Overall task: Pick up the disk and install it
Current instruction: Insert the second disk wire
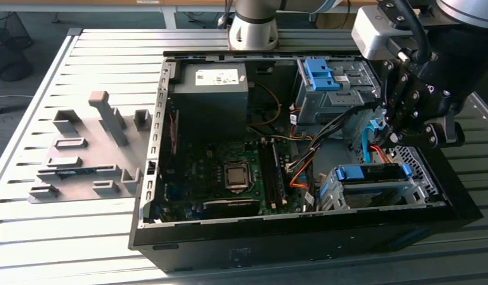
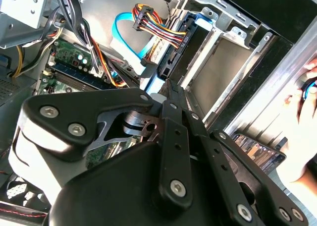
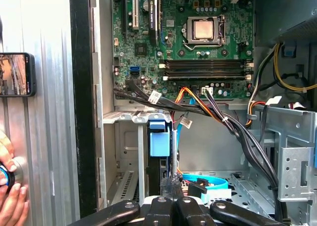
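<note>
Gripper hangs over the open computer case, at the exterior view's right, just above the lower drive cage. In both wrist views the jaws look pressed together with no gap between the fingers; nothing visibly held. The fingertips sit just beside the rear end of the disk, which stands on edge inside the drive cage slot, its blue carrier tab facing the motherboard. In the exterior view the disk's blue frame lies across the cage top. A light blue data cable and a bundle of coloured power wires run close by.

Further in: motherboard with silver-topped CPU in its socket, power supply, upper drive bay with blue bracket.

Outside the case, on the table: a grey fixture block. A person's hand and a phone rest at the case's edge.
</note>
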Robot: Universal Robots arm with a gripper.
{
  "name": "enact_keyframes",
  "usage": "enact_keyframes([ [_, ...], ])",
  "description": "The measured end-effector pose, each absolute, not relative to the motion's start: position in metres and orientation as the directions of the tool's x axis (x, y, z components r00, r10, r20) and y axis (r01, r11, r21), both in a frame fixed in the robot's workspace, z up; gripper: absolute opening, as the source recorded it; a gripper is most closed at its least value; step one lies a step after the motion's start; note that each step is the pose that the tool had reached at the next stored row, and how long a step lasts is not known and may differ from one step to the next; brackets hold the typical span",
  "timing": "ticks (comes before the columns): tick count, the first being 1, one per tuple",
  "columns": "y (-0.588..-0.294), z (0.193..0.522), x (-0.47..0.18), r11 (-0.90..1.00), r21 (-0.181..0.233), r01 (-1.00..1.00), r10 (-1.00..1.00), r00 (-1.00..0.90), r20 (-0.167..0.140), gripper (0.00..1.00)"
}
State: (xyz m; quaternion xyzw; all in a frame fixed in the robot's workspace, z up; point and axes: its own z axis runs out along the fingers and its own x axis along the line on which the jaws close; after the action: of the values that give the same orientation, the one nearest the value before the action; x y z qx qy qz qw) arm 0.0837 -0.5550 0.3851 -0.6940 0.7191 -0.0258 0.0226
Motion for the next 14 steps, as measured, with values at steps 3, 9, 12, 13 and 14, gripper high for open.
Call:
enact_keyframes([
  [3,-0.5550,0.3861,0.0837,0.035,-0.059,-0.998,-0.999,-0.036,0.004,0.11],
  [9,-0.5548,0.3910,0.0837,0.035,-0.055,-0.998,-0.999,-0.036,0.004,0.11],
  [12,-0.5544,0.3914,0.0838,0.035,-0.054,-0.998,-0.999,-0.036,0.003,0.11],
  [13,-0.5542,0.3914,0.0838,0.035,-0.053,-0.998,-0.999,-0.036,0.004,0.11],
  [14,-0.5541,0.3914,0.0838,0.035,-0.052,-0.998,-0.999,-0.036,0.004,0.11],
])
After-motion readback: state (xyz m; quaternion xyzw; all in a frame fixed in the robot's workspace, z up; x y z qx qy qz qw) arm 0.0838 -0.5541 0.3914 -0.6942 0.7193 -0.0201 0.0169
